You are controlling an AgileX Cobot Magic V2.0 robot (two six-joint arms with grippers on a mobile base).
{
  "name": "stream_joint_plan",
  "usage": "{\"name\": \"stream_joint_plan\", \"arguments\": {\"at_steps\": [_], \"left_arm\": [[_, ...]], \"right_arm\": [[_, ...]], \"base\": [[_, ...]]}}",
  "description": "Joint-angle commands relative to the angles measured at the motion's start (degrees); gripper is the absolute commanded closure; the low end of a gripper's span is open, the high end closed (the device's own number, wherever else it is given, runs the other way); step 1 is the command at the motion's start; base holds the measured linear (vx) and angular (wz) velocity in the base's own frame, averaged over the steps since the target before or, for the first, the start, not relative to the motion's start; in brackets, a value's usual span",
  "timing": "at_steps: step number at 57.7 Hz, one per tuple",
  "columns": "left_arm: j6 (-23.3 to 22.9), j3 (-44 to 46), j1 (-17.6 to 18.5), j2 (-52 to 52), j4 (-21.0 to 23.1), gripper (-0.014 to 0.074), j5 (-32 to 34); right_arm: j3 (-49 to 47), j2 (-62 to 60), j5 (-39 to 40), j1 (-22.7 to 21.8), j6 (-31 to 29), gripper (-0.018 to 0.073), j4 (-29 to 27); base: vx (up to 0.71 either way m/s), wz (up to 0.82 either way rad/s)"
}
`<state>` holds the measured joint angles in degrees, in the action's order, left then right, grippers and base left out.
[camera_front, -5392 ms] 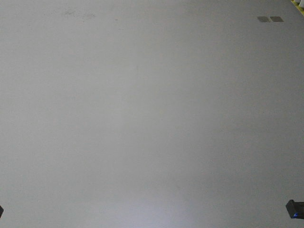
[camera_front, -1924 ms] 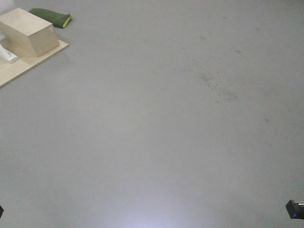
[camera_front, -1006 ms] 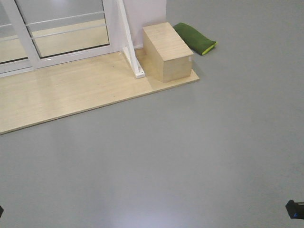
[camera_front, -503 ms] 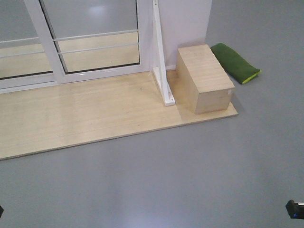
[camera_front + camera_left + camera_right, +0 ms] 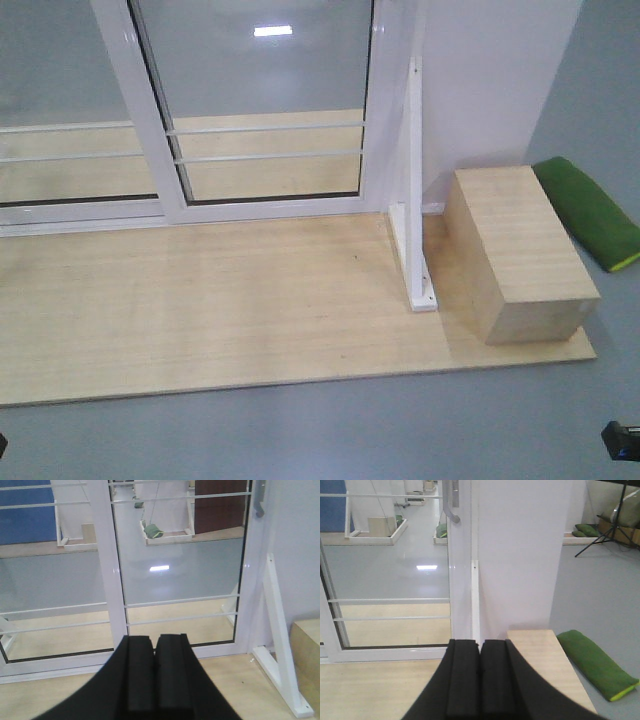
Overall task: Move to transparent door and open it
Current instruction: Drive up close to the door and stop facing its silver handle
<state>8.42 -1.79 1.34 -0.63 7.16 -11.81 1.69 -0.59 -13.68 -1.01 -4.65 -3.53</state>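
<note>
Door: I faced the tall white-framed clear-glass sliding door (image 5: pixel 265 110).
Left jaws: were together.
Right jaws: were together.

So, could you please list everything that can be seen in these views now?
transparent door: one, clear glass in white frame, behind the wooden platform
handle: one, silver-grey, door's right edge
fixed glass panel: one, white frame, left of the door
wooden platform: one, light wood, on the grey floor
wooden box: one, light wood, platform's right end
brace: one, white, between door and box
cushion: one, green, floor right of box
left gripper: one, black, shut, facing the door
right gripper: one, black, shut, facing the door's handle side
</note>
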Motion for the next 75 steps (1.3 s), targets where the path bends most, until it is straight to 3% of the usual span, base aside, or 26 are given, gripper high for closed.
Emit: {"name": "stream_joint_plan", "arguments": {"at_steps": [1,41,75], "left_arm": [[-0.3,-0.4,-0.1,-0.8,0.6,0.0594,4.7],[-0.3,-0.4,-0.1,-0.8,0.6,0.0594,4.7],[-0.3,-0.4,-0.1,-0.8,0.6,0.0594,4.7]], "right_arm": [[0.3,-0.9,4.9,-0.3,-0.2,0.0564,0.1],[0.3,-0.9,4.9,-0.3,-0.2,0.0564,0.1],[0.3,-0.9,4.9,-0.3,-0.2,0.0564,0.1]], "base": [[0.61,0.28],[0.51,0.11],[0.28,-0.02]]}}
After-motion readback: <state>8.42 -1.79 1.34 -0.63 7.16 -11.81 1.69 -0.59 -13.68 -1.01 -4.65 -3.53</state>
